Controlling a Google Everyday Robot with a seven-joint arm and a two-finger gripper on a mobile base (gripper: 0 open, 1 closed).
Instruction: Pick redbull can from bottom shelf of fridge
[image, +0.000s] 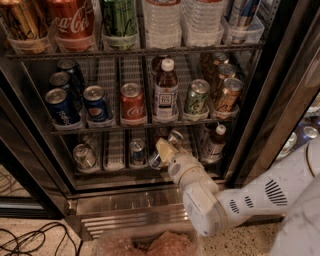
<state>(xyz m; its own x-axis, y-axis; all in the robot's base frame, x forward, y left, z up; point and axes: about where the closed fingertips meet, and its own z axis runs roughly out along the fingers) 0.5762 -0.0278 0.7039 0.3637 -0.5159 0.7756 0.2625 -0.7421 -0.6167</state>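
**Robot arm is reaching into the tall glass-door drinks fridge (134, 212)**
The cream two-finger gripper (163, 149) is at the lowest wire shelf (114, 151), just beside the slim silver-and-blue redbull can (137, 151), which is standing unlifted. Whether the claw is closed cannot be told. Withdrawing is apparently remaining.

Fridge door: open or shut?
Open: the gripper is inside the fridge at the bottom shelf, with no glass between it and the camera.
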